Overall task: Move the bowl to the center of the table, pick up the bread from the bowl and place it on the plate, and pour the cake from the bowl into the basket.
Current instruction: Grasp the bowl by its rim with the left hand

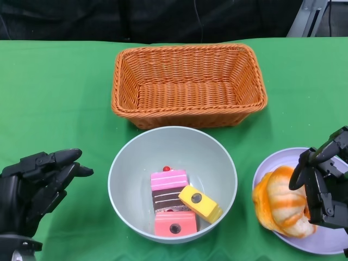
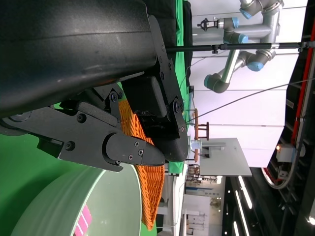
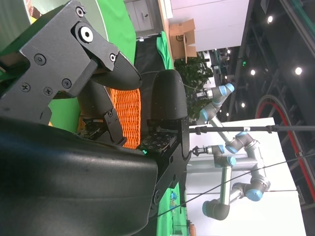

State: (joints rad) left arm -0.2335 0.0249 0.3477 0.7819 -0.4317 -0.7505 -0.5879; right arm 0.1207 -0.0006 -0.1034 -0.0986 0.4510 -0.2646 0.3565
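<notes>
Take the bowl (image 1: 173, 182) as your landmark: the basket (image 1: 188, 84) sits just behind it, the plate (image 1: 304, 198) to its right with the bread (image 1: 283, 202) on it. Your right hand (image 1: 322, 185) curls above that soft bread; it does not grip it. Your left hand (image 1: 38, 182), partly open and empty, waits left of the bowl. The cake (image 1: 179, 202) pieces look light and loose, so grip the rigid, smooth rim and tip slowly.

No text, label, brand, number or sign can be read in any of the views. The cakes (image 1: 174, 202) in the bowl (image 1: 130, 163) carry only plain dots and stripes, with no lettering on them. The cardboard box (image 3: 183, 35) far behind the bench in the right wrist view shows no print that can be made out.
</notes>
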